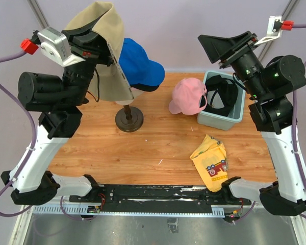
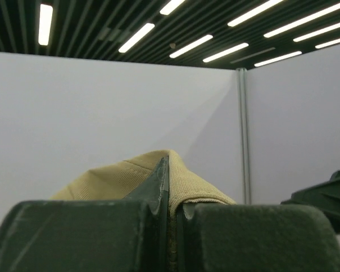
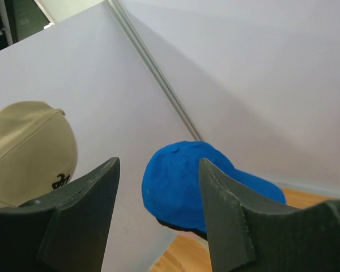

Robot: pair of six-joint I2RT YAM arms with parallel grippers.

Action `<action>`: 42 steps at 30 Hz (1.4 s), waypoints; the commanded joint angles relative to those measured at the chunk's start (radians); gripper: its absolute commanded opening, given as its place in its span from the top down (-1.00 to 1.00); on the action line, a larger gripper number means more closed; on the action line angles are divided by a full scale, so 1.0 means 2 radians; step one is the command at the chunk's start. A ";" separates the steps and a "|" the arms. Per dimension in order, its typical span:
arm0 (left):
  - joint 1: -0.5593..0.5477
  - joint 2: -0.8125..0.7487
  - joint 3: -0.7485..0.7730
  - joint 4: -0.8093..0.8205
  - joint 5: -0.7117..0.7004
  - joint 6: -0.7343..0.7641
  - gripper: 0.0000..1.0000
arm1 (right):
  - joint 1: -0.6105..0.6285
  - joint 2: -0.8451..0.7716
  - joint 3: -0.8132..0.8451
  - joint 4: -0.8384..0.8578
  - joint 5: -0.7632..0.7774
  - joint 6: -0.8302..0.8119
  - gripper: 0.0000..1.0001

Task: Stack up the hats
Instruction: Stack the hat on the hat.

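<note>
Two end effectors are hanging above the worktop [image 1: 143, 148]. The left end effector [image 2: 169, 195] is pinching the tan cap [image 1: 104, 30] with its jaws fully closed, holding it aloft at ten o'clock in the top view (the fabric is draping down over the arm). The right end effector [image 1: 218, 49] is standing open and empty at two o'clock. Between them the blue cap [image 1: 137, 64] is sitting on the mannequin head [image 1: 138, 95]. The pink cap [image 1: 187, 96] is leaning against the grey bin [image 1: 234, 120], with the black cap [image 1: 222, 94] lying inside it. A yellow cloth [image 1: 211, 162] is lying at five o'clock.

Top view down from behind, wrist views face walls [image 2: 102, 113], all share tan hat [image 1: 109, 30].
</note>
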 commanded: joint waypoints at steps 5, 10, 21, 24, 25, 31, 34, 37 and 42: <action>-0.083 0.037 -0.011 0.142 -0.088 0.215 0.99 | -0.005 -0.023 -0.123 0.174 -0.053 0.235 -0.32; -0.094 0.052 -0.045 0.243 -0.093 0.259 0.99 | 0.019 -0.018 -0.197 0.300 -0.061 0.377 -0.40; -0.097 0.114 -0.016 0.349 -0.091 0.341 0.99 | 0.081 -0.051 -0.274 0.315 -0.044 0.463 -0.40; -0.097 0.127 -0.005 0.358 -0.082 0.350 0.99 | 0.088 -0.076 -0.292 0.281 -0.036 0.461 -0.44; -0.097 0.132 0.000 0.358 -0.080 0.351 0.99 | 0.090 -0.083 -0.298 0.271 -0.035 0.460 -0.44; -0.097 0.147 0.015 0.362 -0.065 0.353 0.99 | 0.112 -0.102 -0.319 0.259 -0.029 0.481 -0.47; -0.098 0.145 0.012 0.363 -0.058 0.353 0.99 | 0.129 -0.106 -0.325 0.264 -0.020 0.493 -0.47; -0.099 0.143 0.011 0.363 -0.055 0.353 0.99 | 0.146 -0.106 -0.325 0.263 -0.015 0.502 -0.48; -0.105 0.138 0.005 0.363 -0.047 0.354 0.99 | 0.167 -0.094 -0.321 0.284 -0.005 0.520 -0.52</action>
